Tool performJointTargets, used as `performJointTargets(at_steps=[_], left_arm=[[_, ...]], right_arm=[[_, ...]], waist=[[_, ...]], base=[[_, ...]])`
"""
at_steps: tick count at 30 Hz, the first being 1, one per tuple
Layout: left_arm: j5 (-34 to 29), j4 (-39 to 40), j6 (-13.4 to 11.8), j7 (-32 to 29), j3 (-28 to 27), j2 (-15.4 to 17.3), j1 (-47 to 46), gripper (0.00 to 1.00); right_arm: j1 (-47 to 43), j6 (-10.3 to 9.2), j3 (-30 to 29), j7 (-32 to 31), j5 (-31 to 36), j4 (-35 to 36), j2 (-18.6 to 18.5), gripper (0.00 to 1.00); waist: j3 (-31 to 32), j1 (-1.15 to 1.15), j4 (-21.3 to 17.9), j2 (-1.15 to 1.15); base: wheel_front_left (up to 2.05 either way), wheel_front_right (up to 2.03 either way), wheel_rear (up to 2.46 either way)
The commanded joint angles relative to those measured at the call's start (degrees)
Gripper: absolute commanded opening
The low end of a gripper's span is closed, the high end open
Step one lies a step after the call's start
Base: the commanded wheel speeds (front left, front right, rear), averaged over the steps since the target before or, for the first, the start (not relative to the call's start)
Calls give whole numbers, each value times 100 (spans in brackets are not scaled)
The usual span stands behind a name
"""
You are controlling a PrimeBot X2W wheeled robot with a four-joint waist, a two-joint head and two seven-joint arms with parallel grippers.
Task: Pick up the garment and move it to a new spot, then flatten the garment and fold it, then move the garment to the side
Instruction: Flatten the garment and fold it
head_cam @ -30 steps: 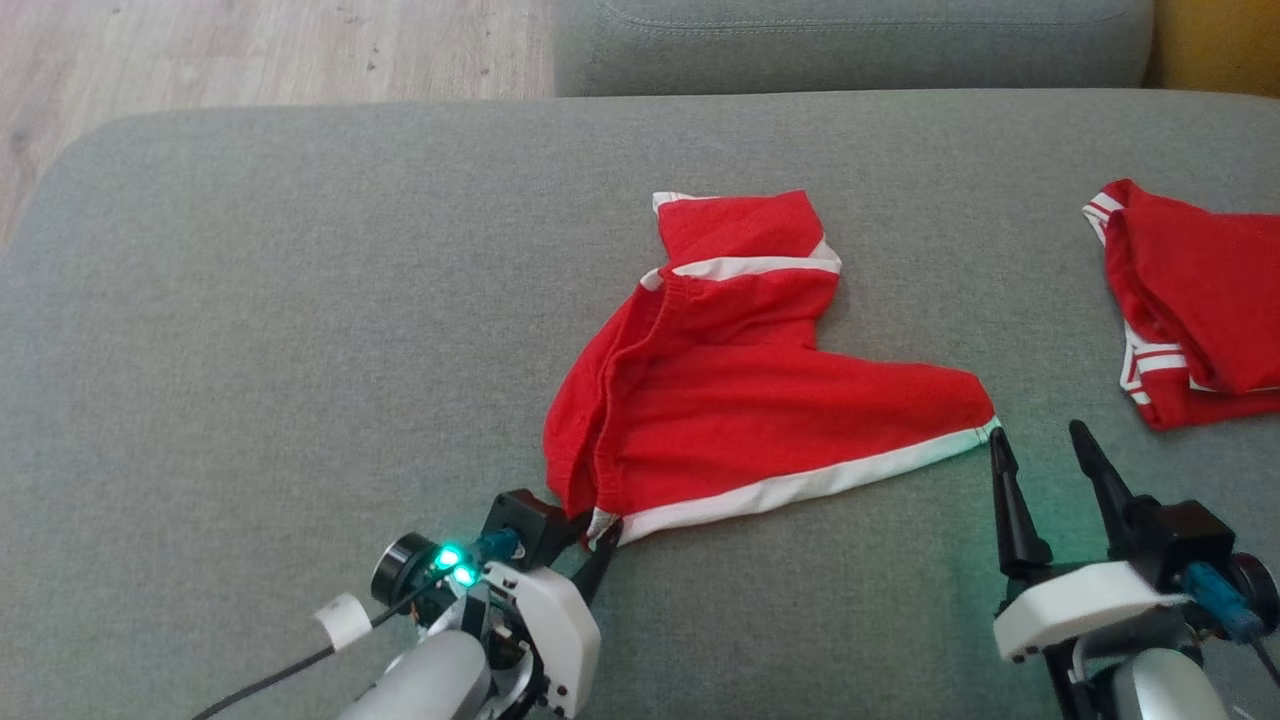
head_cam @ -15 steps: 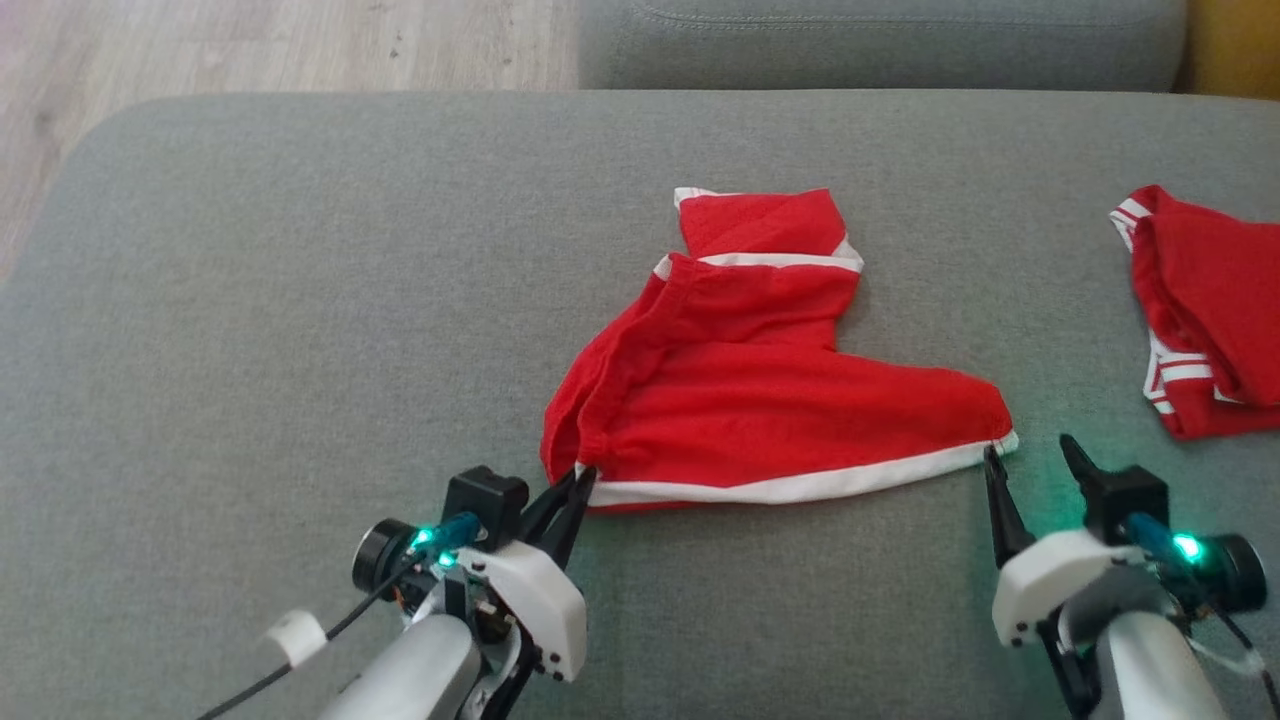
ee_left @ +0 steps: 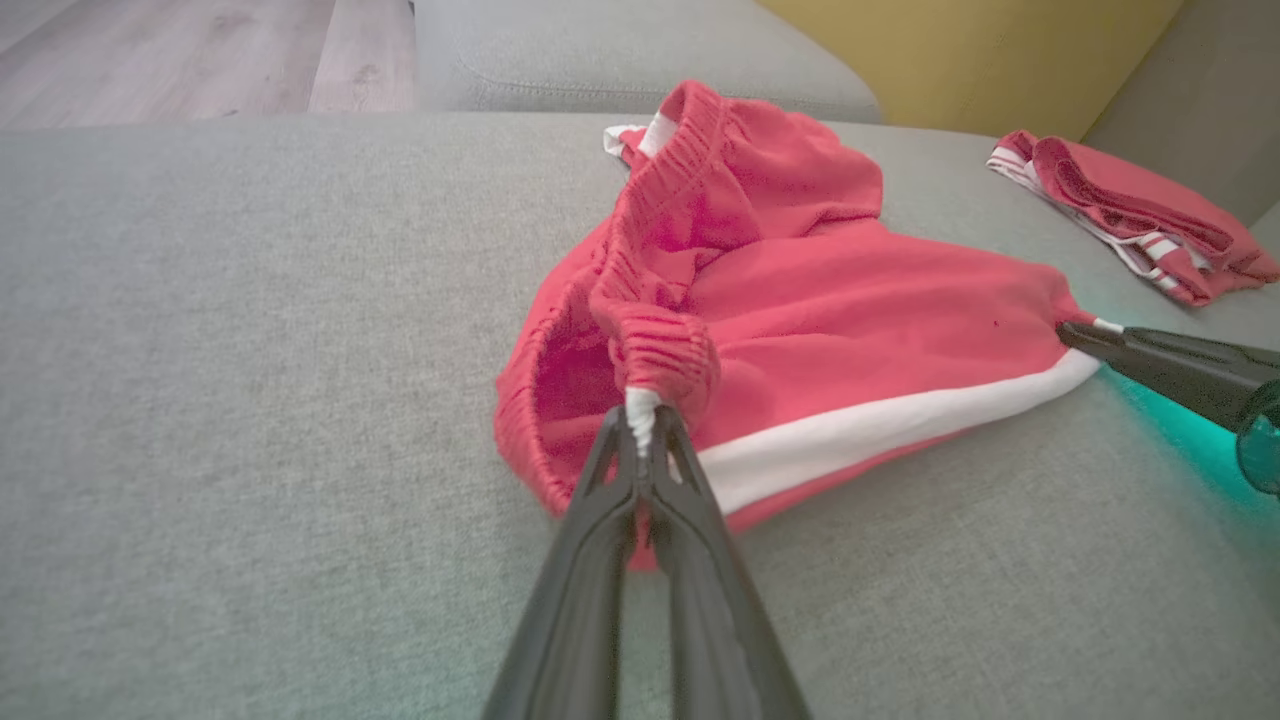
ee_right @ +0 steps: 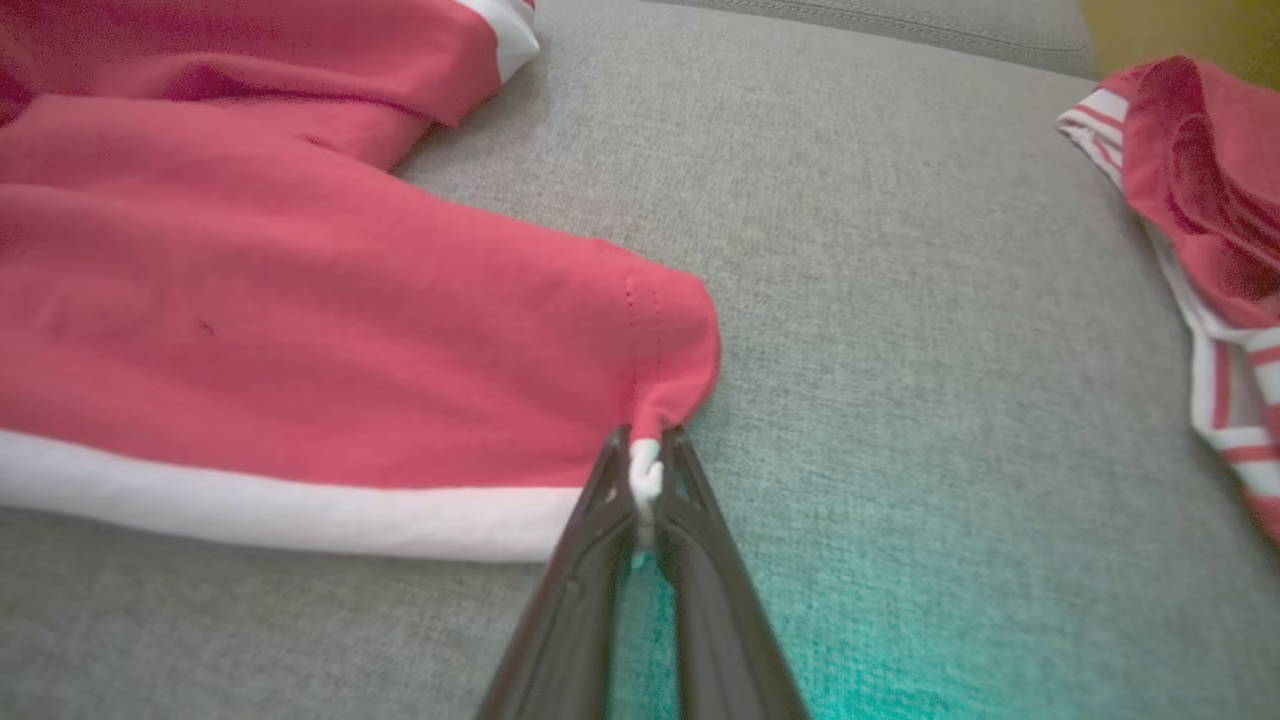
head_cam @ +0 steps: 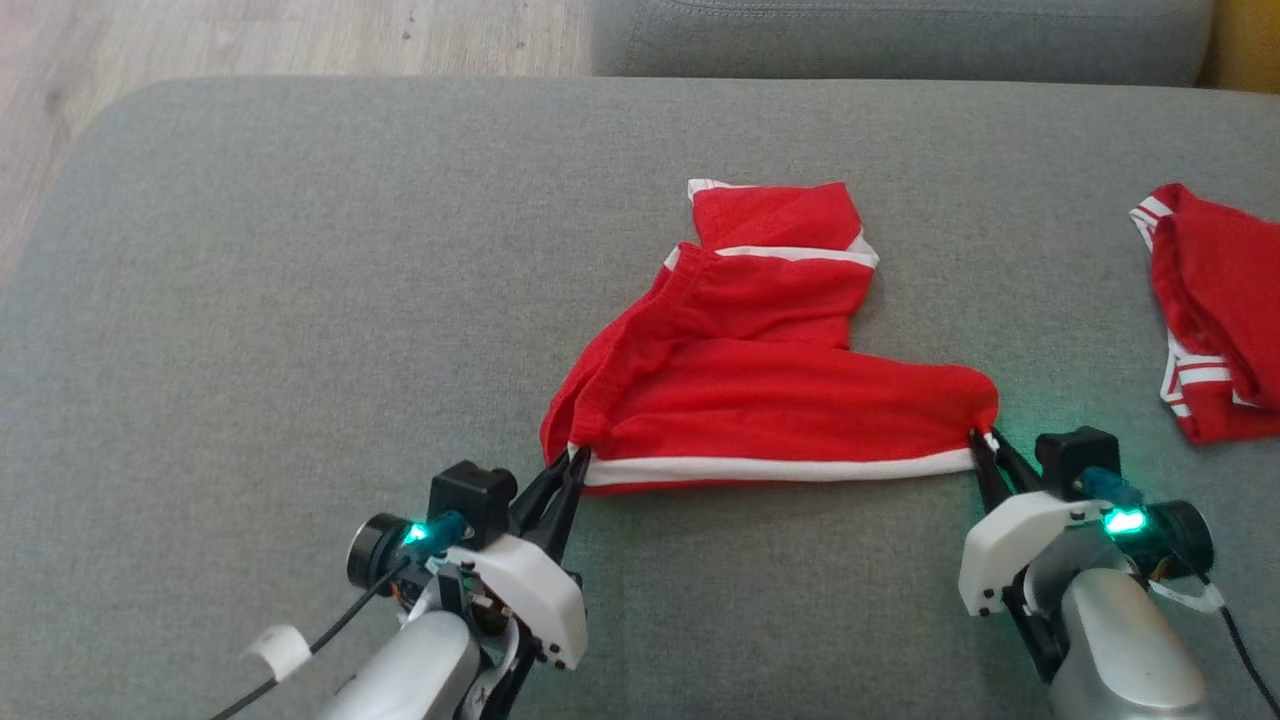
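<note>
Two claws: the left claw (head_cam: 572, 465) at 7 o'clock and the right claw (head_cam: 985, 448) at 5 o'clock of the head view, both low on the grey cushion (head_cam: 300, 300), each holding a corner of the garment (head_cam: 780, 400).
Garment: red shorts lying on the cushion, just past centre toward 3 o'clock in the head view; the white band (head_cam: 780, 468) along the near edge runs almost straight between the two claws.
Left claw: clenched on the garment; in the left wrist view its fingers (ee_left: 590, 560) meet over a pinch of white cloth just below the gathered waistband (ee_left: 655, 350).
Right claw: clenched on the opposite corner; in the right wrist view a small white tip of the hem is nipped between the closed fingers.
Waistband: elastic and ruched, climbing from the left claw toward 1 o'clock in the head view; its opening gapes in the left wrist view.
Upper leg (head_cam: 775, 215): lies toward 12 o'clock, crossed by its own white stripe.
Second red garment (head_cam: 1215, 300): bunched at 3 o'clock of the head view, well apart from the first, white stripes along its edge.
Wooden floor (head_cam: 250, 35): beyond the cushion at 11 o'clock.
Back cushion (head_cam: 900, 35): at 12 o'clock.
Green lamp (head_cam: 1125, 520): lit on the right wrist, tinting the cushion beside that claw; another glows on the left wrist.
</note>
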State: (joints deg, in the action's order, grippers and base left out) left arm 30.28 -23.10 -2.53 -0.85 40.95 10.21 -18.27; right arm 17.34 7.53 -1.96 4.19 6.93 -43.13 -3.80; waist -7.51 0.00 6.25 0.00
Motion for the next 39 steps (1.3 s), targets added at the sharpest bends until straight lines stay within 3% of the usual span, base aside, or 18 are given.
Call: performJointTargets(at_steps=[1, 6, 11, 20, 28, 32, 39], left_arm=[[33, 219, -35, 89, -229, 94, -148, 0], [105, 433, -54, 185, -324, 151, -140, 0], [367, 941, -8, 248, -558, 205, -147, 0], [613, 2748, -109, -154, -1170, 687, -727, 0], [780, 4040, -165, -1072, -1561, 1055, -1846, 0], [822, 4002, -152, -1430, -1578, 1129, -2265, 0], [876, 3424, -45, -1632, -1578, 1081, -2854, 0]], right_arm=[[62, -4, 125, -34, -98, 13, -27, 0], [97, -4, 144, 166, -621, 264, -7, 0], [109, -4, 279, 183, -1056, 1091, -80, 0], [43, -4, 147, -515, -1524, 3736, -292, 0], [260, -4, -282, -1561, -1401, 5868, -223, 0], [387, -4, -284, -2043, -1327, 6148, -227, 0], [1001, -4, -42, -2426, -1405, 5780, -247, 0]], waist=[[20, 0, -10, 0], [179, 0, -63, 0], [459, 0, -143, 0], [998, 0, -246, 0], [1042, 0, -318, 0], [854, 0, -376, 0], [47, 0, -503, 0]], base=[[0, 0, 0], [0, 0, 0], [0, 0, 0], [0, 0, 0], [0, 0, 0], [0, 0, 0], [0, 0, 0]])
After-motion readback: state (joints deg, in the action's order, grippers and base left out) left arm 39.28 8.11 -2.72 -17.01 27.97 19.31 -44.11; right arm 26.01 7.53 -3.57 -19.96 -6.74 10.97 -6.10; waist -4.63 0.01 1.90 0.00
